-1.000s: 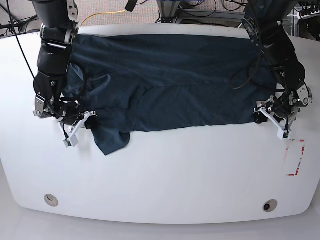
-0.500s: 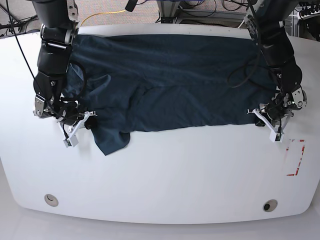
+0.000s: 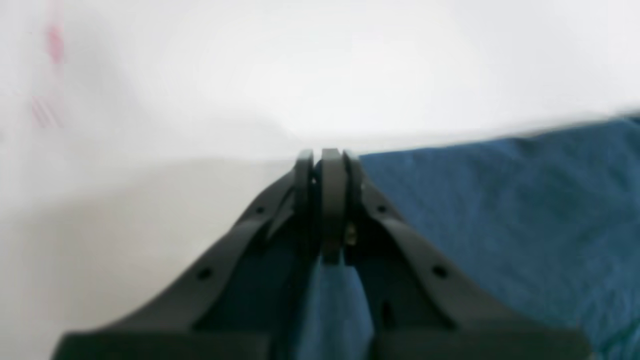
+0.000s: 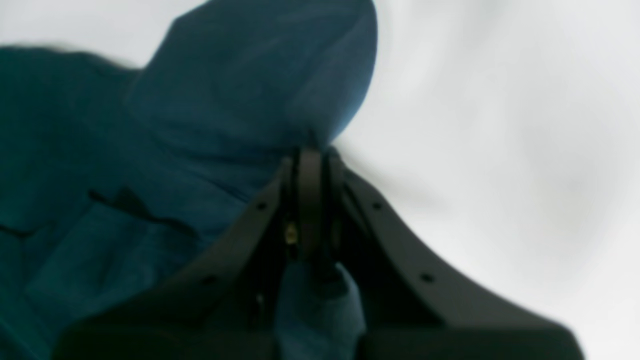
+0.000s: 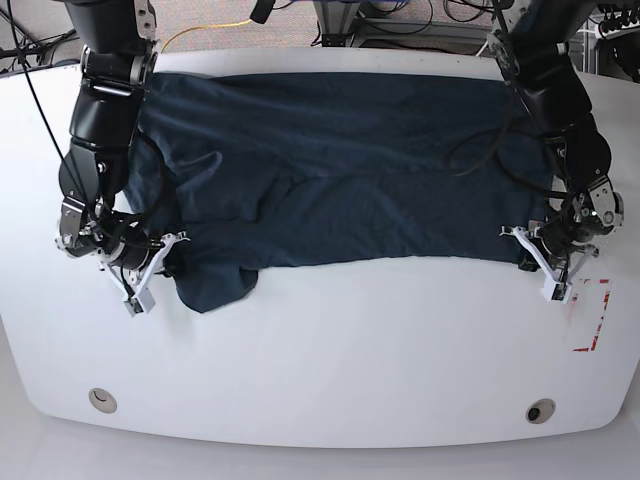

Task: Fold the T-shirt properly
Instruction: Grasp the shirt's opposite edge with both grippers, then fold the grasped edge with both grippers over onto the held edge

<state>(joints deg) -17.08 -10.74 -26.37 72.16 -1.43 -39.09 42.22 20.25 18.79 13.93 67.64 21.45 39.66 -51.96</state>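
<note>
Wrist views blurry. T-shirt (image 5: 340, 165) lies crosswise on table (image 5: 330, 350); left gripper (image 5: 545, 270) & right gripper (image 5: 150, 270) each clamp its near hem.

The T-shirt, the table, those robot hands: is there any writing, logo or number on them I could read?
None can be read.
T-shirt: plain dark blue, no print showing.
Red-marked patch on the table near the left hand: too small and blurred to tell whether it holds text.
Right hand: no label visible.
</note>
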